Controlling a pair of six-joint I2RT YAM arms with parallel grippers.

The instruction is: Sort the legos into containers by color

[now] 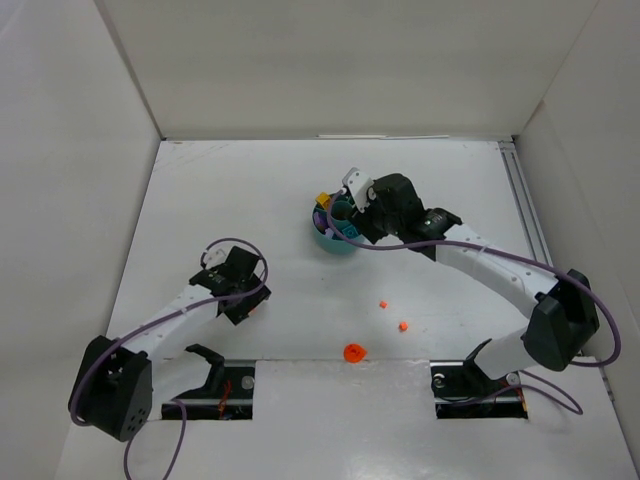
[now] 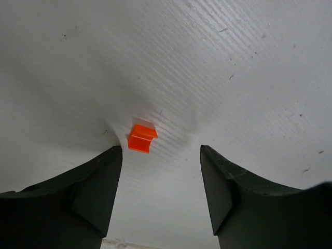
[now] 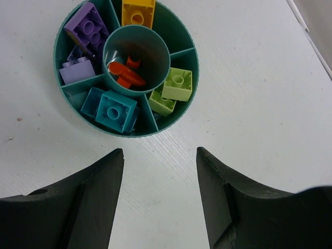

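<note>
White tabletop point(image 1: 250, 190): right gripper point(image 3: 160, 155), jaws wide and empty, just right of the teal sectioned dish point(image 3: 171, 28) at far centre, its lego bricks point(image 3: 116, 111) sorted by colour. At near left, the left gripper point(image 2: 161, 153), equally wide, with a small orange piece point(image 2: 142, 138) just beyond its fingertips.

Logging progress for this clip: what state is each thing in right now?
Left hand: open, empty, over loose orange piece.
Right hand: open, empty, near teal dish.
Three other orange pieces: loose on table.
Centre cup: holds orange bits.
Purple bricks: own section.
Yellow brick: own section.
Lime bricks: own section.
Turquoise bricks: own section.
</note>
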